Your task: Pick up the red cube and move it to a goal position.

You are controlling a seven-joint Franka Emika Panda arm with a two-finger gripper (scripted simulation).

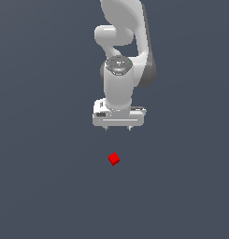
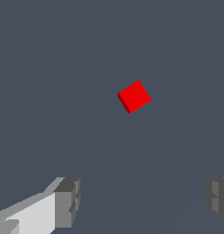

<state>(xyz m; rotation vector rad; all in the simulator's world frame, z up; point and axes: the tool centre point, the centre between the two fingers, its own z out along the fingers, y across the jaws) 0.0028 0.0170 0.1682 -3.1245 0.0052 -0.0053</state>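
The red cube (image 1: 114, 158) sits just below the middle of the exterior frame on the grey table (image 1: 41, 186), turned corner-on like a diamond with no long axis, while the white gripper (image 1: 118, 128) hangs above it, spread wide, holding nothing.

The red cube (image 2: 134, 96) lies apart from the pincer (image 2: 143, 201), whose fingers (image 2: 67, 201) stand spread.

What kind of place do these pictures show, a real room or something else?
Most likely a bare simulated test scene, not a real room: a flat, featureless dark grey floor, a smooth white robot arm with its open tool, and one small plain red cube.
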